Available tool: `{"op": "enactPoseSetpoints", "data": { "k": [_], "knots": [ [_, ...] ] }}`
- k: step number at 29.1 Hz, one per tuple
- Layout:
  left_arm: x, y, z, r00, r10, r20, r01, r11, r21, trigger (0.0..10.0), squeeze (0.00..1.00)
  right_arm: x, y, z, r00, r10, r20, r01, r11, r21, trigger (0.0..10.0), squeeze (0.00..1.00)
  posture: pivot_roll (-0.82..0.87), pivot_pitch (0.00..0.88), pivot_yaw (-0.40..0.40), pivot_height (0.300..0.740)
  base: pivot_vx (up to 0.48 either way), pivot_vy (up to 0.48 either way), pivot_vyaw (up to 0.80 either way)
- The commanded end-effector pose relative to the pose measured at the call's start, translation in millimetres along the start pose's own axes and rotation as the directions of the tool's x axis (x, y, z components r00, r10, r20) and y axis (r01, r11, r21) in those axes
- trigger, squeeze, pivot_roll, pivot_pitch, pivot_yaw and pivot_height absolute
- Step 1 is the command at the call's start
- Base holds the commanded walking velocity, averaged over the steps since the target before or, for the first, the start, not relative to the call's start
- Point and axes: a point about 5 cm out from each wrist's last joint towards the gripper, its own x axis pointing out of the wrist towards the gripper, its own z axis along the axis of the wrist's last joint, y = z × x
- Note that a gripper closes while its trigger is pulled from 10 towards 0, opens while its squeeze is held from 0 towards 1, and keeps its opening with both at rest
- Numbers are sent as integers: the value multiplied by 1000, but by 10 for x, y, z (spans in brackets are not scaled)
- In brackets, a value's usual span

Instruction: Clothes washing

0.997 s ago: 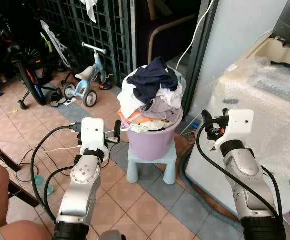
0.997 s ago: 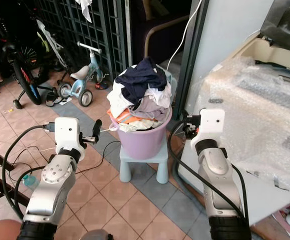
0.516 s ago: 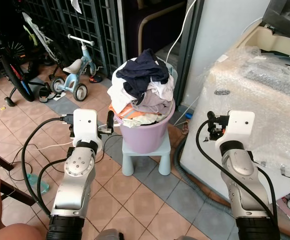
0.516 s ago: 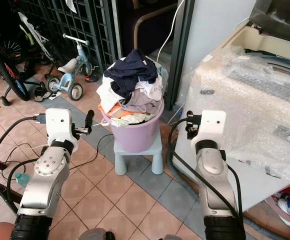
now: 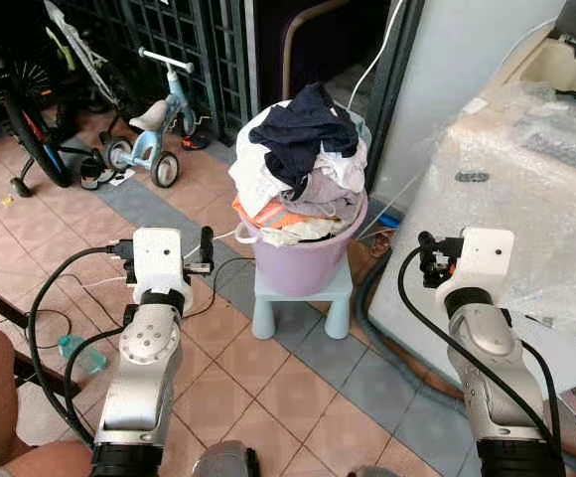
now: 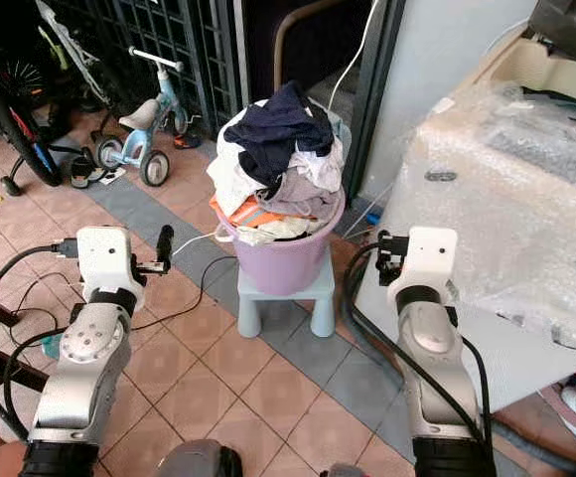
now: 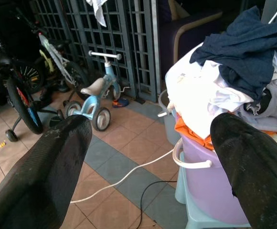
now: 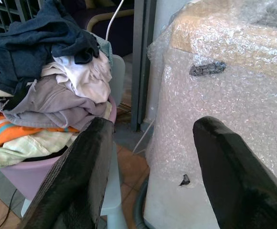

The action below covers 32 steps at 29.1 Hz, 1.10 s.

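Left gripper (image 7: 148, 157): fingers spread, empty, just beside the lavender bucket (image 5: 306, 260). Right gripper (image 8: 150, 167): likewise apart, empty, between bucket and bubble-wrapped washing machine (image 5: 526, 189). Clothes (image 5: 303, 159): heaped high in the bucket, on a pale blue stool (image 5: 303, 298). We advise pinching the navy top garment first. Legible writing: none found.

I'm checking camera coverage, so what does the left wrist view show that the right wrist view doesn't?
Left wrist view: the blue tricycle, a bicycle and the metal grille, past the open left gripper. Right wrist view: the bubble-wrapped washing machine, past the open right gripper. Both: the purple bucket, heaped with clothes topped by a navy garment.
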Motion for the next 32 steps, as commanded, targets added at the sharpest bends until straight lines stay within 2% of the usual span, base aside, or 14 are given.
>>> {"op": "enactPoseSetpoints", "data": {
  "k": [1,7,13,16,18,20,24,29,30,31,32],
  "knots": [
    [21,-72,47,1000,-12,13,12,1000,-10,10000,0,-18,-69,55,1000,-14,26,14,1000,-12,10000,0,17,102,30,740,0,0,0],
    [4,-120,64,996,-87,9,88,995,-52,10000,0,-8,-67,83,999,-13,40,14,999,-29,10000,0,15,102,32,740,0,0,0],
    [-2,-133,72,995,-95,20,96,994,-59,10000,0,-16,-28,75,999,13,43,-11,999,-45,10000,0,18,101,29,740,0,0,0],
    [-1,-135,74,995,-94,21,95,994,-62,10000,0,-13,-22,79,999,18,46,-16,998,-55,10000,0,18,102,28,740,244,0,0],
    [1,-136,75,995,-95,22,96,993,-66,10000,0,-4,-20,99,998,17,59,-15,999,-44,10000,0,19,101,26,740,405,0,0],
    [-4,-141,72,995,-94,20,95,993,-71,10000,0,22,-35,122,998,7,62,-8,1000,10,10000,0,19,99,24,740,368,0,0],
    [-17,-137,55,996,-87,14,88,993,-74,10000,0,28,-52,128,998,7,62,-8,1000,13,10000,0,19,100,22,740,443,0,0],
    [-35,-113,-17,997,-64,-44,59,992,-113,10000,0,27,-71,117,998,1,59,-1,1000,13,10000,0,17,102,20,740,458,0,0],
    [-37,-94,-9,997,-65,-35,61,992,-113,10000,0,33,-3,102,998,47,51,-44,997,-70,10000,0,18,103,20,740,458,0,0],
    [-35,-94,-11,996,-77,-37,72,991,-117,10000,0,30,51,110,995,75,62,-68,991,-115,10000,0,18,103,19,740,458,0,0],
    [-34,-94,-13,996,-80,-37,76,990,-116,10000,0,31,75,111,995,85,61,-78,990,-114,10000,0,17,103,19,740,458,0,0]
  ]
}}
